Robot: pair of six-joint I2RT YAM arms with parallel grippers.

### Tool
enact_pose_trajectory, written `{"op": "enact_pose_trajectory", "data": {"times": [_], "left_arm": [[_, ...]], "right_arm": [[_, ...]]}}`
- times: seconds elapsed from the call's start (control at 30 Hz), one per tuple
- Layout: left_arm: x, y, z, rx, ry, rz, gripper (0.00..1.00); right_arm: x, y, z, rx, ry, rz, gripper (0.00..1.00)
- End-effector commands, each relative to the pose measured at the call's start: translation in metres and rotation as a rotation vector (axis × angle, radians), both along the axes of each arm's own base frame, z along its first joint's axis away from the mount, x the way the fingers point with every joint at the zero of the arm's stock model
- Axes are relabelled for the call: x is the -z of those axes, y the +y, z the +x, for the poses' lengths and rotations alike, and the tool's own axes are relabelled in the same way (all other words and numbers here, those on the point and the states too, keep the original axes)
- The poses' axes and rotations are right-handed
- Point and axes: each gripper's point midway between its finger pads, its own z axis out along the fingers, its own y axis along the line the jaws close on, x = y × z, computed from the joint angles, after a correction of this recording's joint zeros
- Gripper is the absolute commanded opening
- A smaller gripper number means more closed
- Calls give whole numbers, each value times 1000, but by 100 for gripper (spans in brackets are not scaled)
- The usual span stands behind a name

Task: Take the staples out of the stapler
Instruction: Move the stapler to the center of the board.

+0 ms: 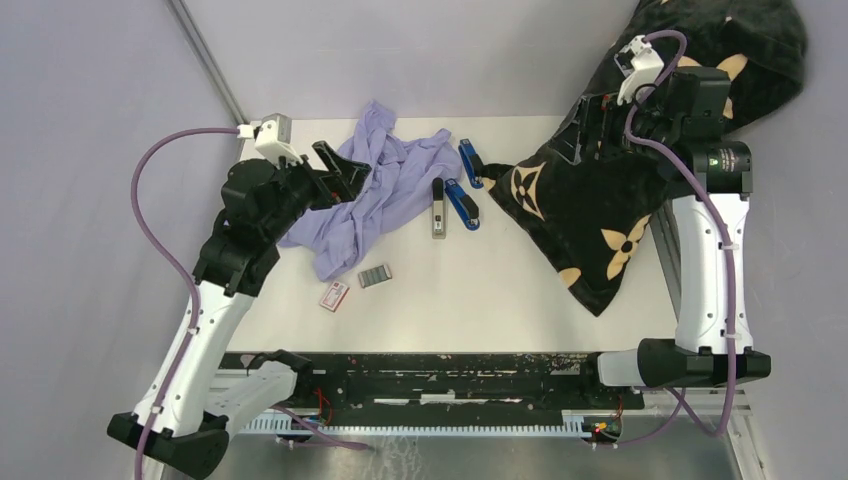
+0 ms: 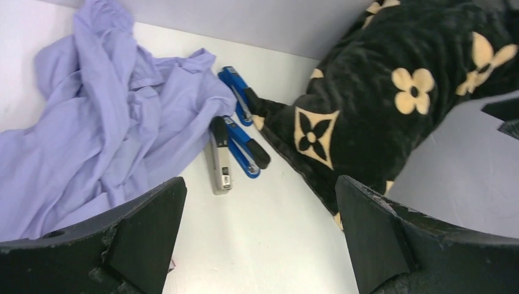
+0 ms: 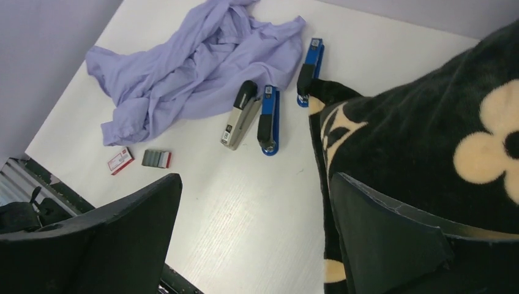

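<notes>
**ITEM: STAPLER, AWAITING UNLOADING**

Grey-and-black metal stapler [image 1: 438,208] lay mid-table, just beside a blue plastic stapler [image 1: 462,204]. I judged it rigid, weighty, slick; best gripped across its body. Ribbed silver staples [image 1: 375,276], brittle, lay nearer. Left gripper [image 2: 260,190] and right gripper [image 3: 254,184] gaped empty.

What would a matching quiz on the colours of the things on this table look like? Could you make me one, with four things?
Things:
1. crumpled cloth
2. blanket
3. small box
4. staples

Colours:
A. black with cream flowers
B. silver-grey
C. lilac
D. red and white

Pairs: 1-C, 2-A, 3-D, 4-B
</notes>
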Motion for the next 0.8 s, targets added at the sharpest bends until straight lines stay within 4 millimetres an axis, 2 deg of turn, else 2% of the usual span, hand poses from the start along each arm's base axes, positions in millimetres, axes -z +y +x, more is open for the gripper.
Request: {"op": "enact_pose_trajectory", "data": {"times": [0.0,0.1,0.2,0.37,0.47,0.77], "left_arm": [[-3,12,18,-21,-46,-29,99],[12,24,27,-38,-31,-29,99],[33,36,31,-57,-6,-16,99],[80,55,30,-102,59,-4,99],[110,61,26,-116,107,-7,98],[191,64,26,-151,311,-71,96]], "right_arm": [[15,-17,11,106,22,-39,100],[31,-16,13,77,24,-61,100],[51,-2,6,-59,30,-80,99],[97,12,-11,-243,88,-119,99],[117,15,-17,-302,110,-129,99],[148,22,-31,-445,92,-166,99]]}}
